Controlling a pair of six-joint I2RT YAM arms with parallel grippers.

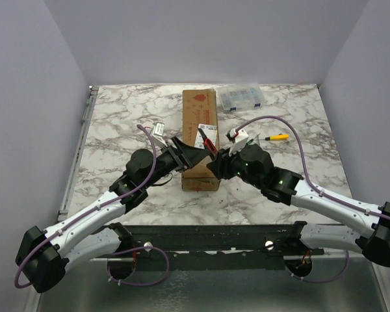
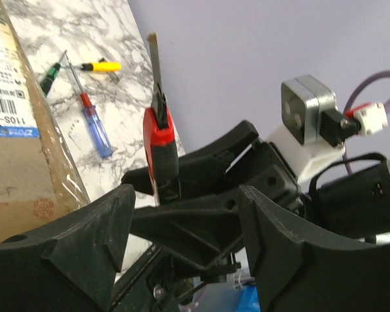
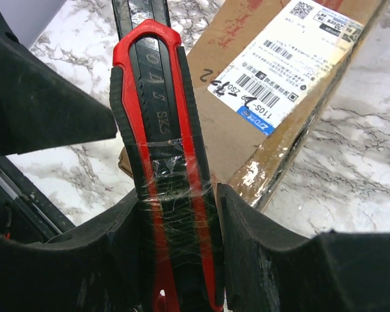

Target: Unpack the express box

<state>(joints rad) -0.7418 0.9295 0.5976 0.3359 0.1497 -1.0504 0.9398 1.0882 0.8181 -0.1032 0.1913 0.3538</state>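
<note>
The express box (image 1: 200, 133), a long brown carton with a white label and red printing, lies lengthwise mid-table. It also shows in the left wrist view (image 2: 19, 156) and the right wrist view (image 3: 273, 84). My right gripper (image 1: 216, 158) is shut on a red and black utility knife (image 3: 162, 162), with the blade end over the box's right side near the label (image 1: 207, 138). My left gripper (image 1: 185, 156) is open and empty above the box's near end, facing the right gripper. In the left wrist view the knife (image 2: 161, 149) stands beyond my open left fingers (image 2: 65, 247).
A clear plastic organiser case (image 1: 242, 97) stands at the back right by the box. A yellow-handled screwdriver (image 1: 276, 137) lies right of the box. The left wrist view shows it (image 2: 101, 65) with a blue-handled one (image 2: 94, 127) and a green-handled one (image 2: 49, 75).
</note>
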